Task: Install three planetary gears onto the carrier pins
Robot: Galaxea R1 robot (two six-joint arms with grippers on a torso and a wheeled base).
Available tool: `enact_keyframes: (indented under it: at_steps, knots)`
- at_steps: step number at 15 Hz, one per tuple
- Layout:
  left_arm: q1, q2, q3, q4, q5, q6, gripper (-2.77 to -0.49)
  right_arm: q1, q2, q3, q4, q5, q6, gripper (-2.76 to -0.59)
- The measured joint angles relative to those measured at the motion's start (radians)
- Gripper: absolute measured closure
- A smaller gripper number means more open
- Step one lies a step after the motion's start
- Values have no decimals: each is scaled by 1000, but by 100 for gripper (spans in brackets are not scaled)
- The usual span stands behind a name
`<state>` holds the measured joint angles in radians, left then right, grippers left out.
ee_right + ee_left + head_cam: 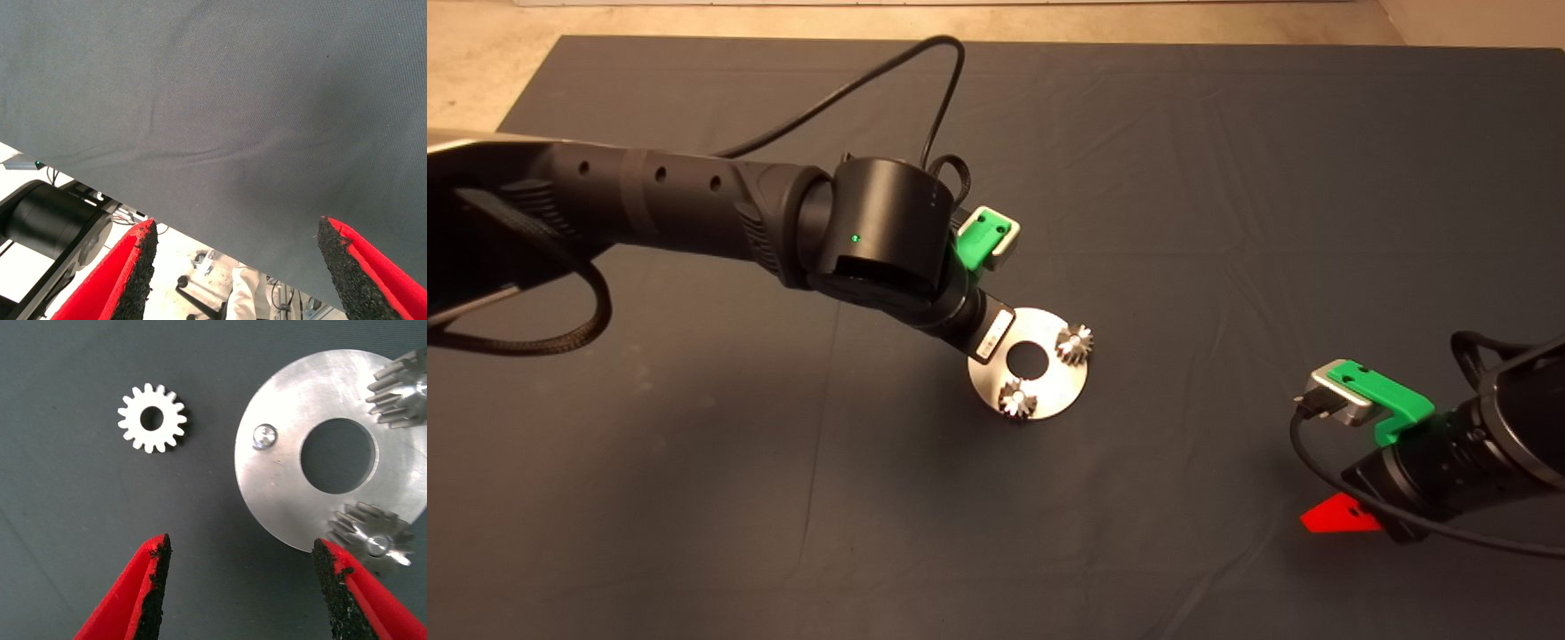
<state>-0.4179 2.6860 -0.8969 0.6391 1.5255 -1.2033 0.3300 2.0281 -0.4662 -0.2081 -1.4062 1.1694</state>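
Two planetary gears [1075, 343] [1017, 398] sat on carrier pins of the silver disc [1049, 387], which lay on the tabletop's dark mat [1227, 178]. One third gear [152, 418] lay flat on the mat just beside the disc, near the one bare pin [265, 435]. The left gripper [237, 587] hung over the disc's edge, jaws spread wide and holding nothing. The right gripper [233, 267] waited at the mat's lower right edge, well apart from the disc, its jaws likewise wide apart and empty.
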Motion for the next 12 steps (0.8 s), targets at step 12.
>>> enact_keyframes:
  at_steps: [12]
  knots:
    - [114, -14, -208, 76, -32, 163, -145, 0, 0, 16, 0, -1, 3, -176]
